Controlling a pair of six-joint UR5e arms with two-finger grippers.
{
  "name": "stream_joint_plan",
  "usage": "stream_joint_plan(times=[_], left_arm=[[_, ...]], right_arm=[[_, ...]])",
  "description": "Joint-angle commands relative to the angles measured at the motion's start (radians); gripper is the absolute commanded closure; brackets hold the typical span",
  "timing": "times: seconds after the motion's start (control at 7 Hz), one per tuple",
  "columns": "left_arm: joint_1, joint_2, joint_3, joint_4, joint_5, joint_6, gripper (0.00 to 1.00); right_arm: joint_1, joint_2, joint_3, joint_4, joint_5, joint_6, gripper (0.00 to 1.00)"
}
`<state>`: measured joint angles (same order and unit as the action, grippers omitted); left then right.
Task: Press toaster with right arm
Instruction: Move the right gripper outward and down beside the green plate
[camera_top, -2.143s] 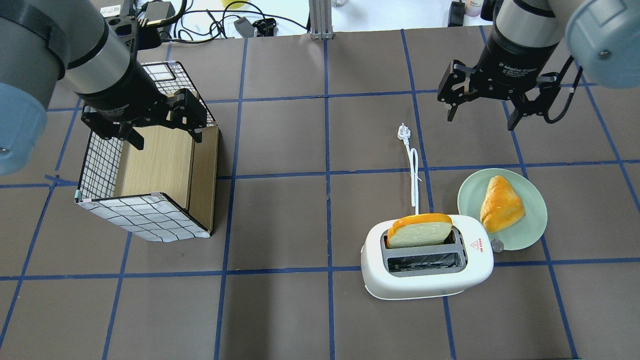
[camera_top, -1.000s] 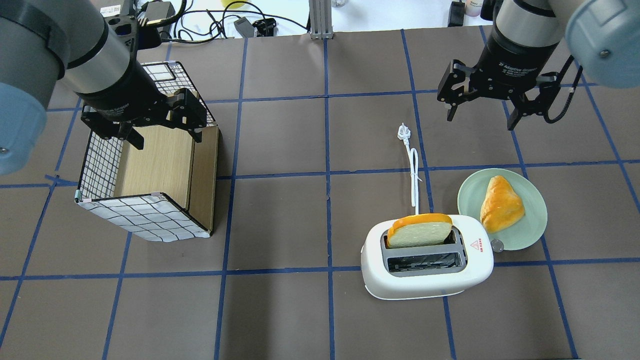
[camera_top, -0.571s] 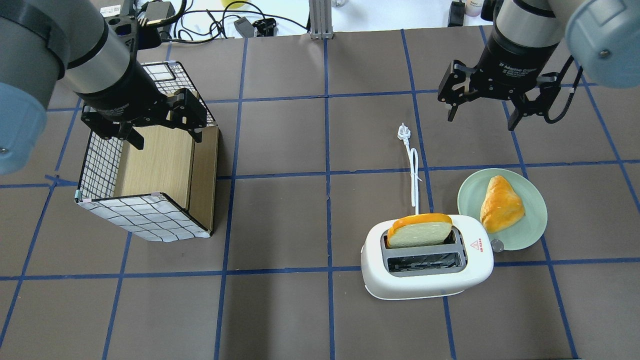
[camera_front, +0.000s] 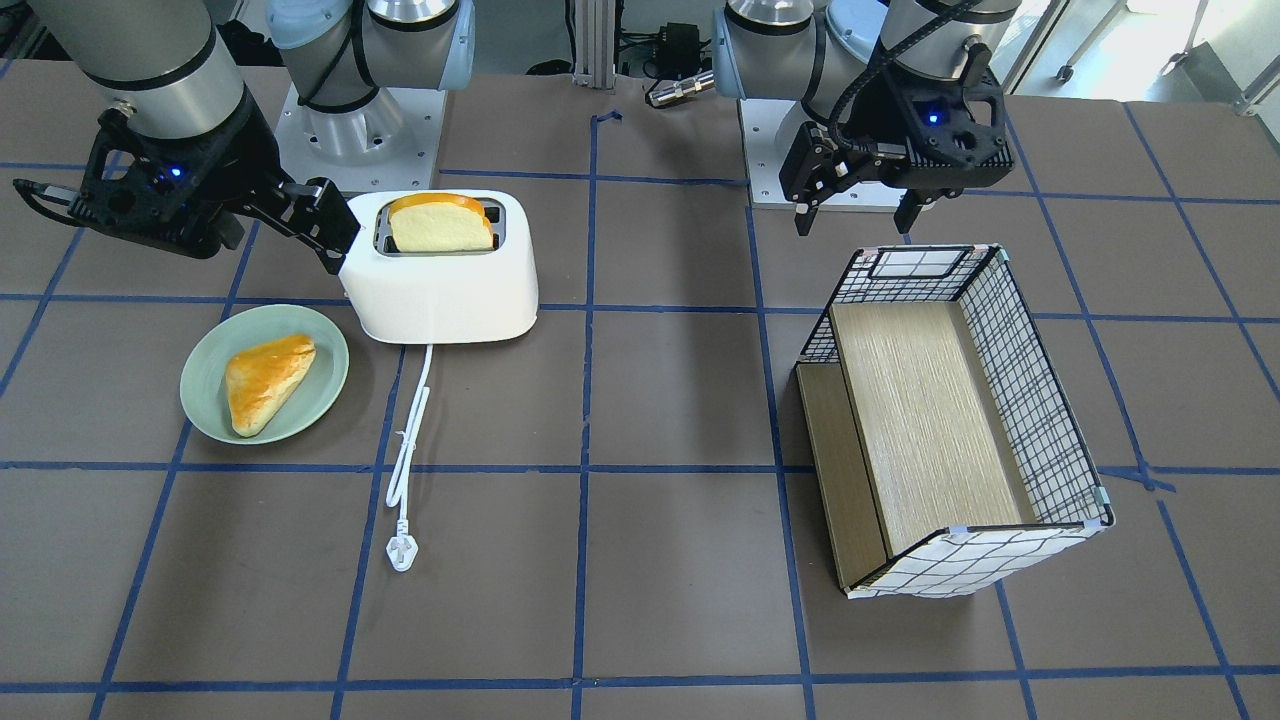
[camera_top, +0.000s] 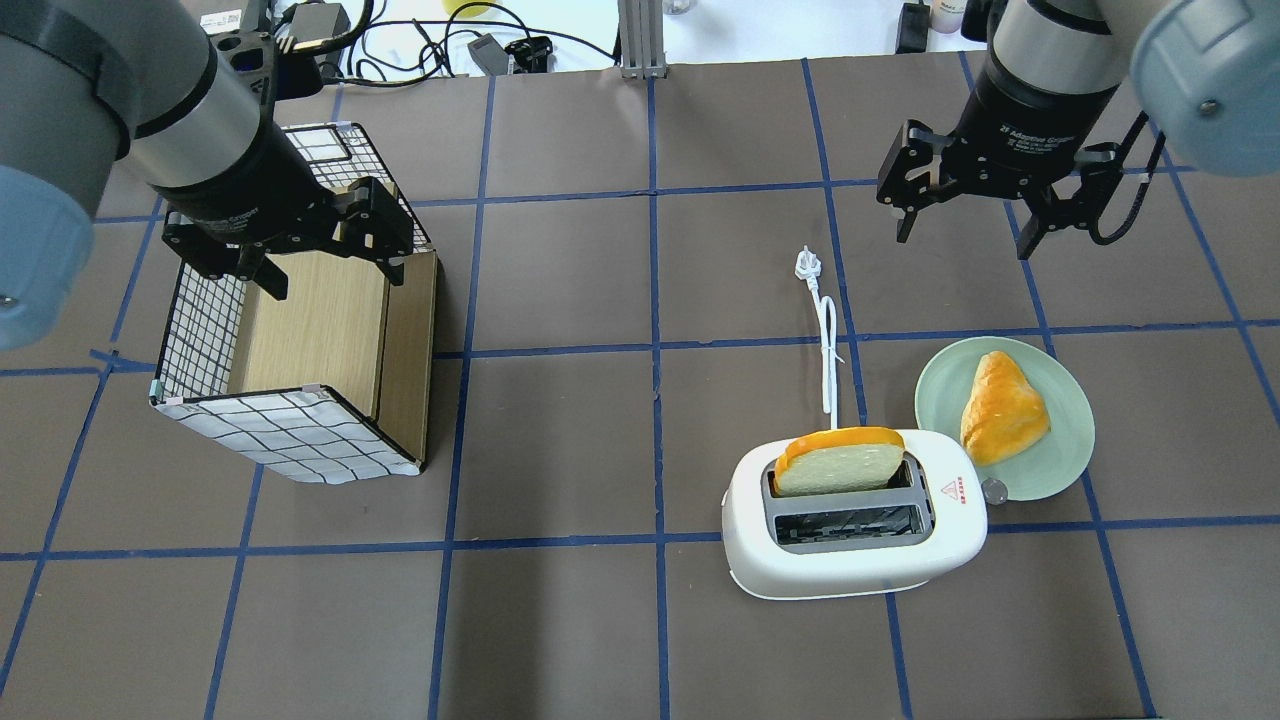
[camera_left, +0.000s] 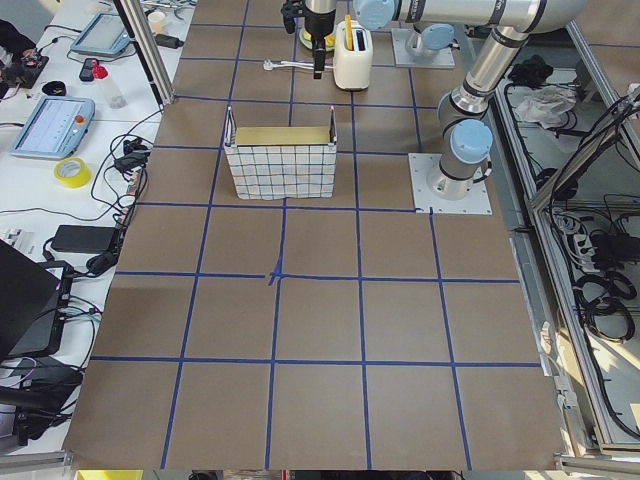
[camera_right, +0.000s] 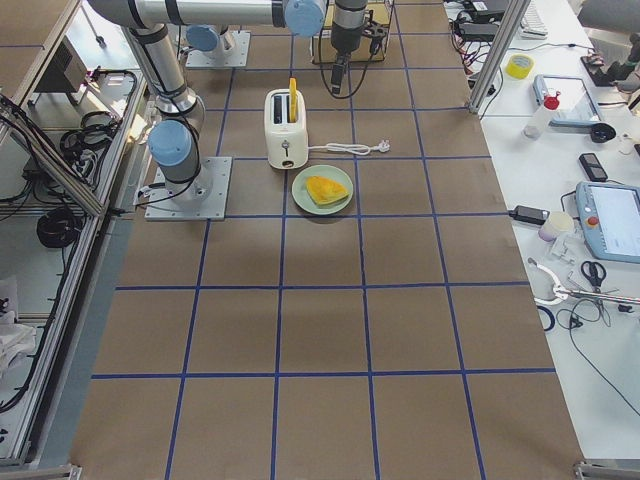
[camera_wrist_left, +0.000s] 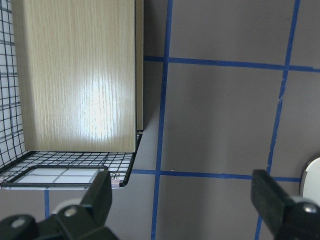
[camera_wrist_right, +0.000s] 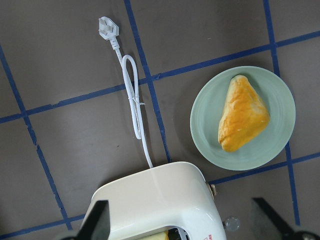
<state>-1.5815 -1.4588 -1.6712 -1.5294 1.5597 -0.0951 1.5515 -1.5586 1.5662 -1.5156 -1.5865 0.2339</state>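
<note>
Likely the toaster (camera_top: 850, 572), sitting on the surface (camera_top: 560, 450) toward the robot's right just beside the green plate (camera_top: 1072, 420), would skid or tip if the press landed off-centre, the body looking like light plastic, and a finger could clip that plate. It looked white, rounded and two-slotted, with one bread slice (camera_top: 838, 465) upright in the farther slot, a red triangle (camera_top: 953, 488) at the plate end and its cord (camera_top: 828, 370) unplugged. The right gripper (camera_top: 962, 242) hung open and empty, well beyond it; the left gripper (camera_top: 335, 282), open too, hovered over the wire box (camera_top: 290, 440).
</note>
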Motion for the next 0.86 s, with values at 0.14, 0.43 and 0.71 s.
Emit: stream_joint_plan(times=[0.14,0.43,0.71], left_arm=[[0.000,0.000,-0.001,0.000,0.000,0.000,0.00],[0.000,0.000,0.001,0.000,0.000,0.000,0.00],[0.000,0.000,0.001,0.000,-0.001,0.000,0.00]], right_arm=[[-0.007,0.002,0.000,-0.006,0.000,-0.001,0.23],[-0.014,0.003,-0.003,-0.038,0.005,-0.057,0.84],[-0.030,0.006,0.002,-0.043,0.010,-0.140,1.00]])
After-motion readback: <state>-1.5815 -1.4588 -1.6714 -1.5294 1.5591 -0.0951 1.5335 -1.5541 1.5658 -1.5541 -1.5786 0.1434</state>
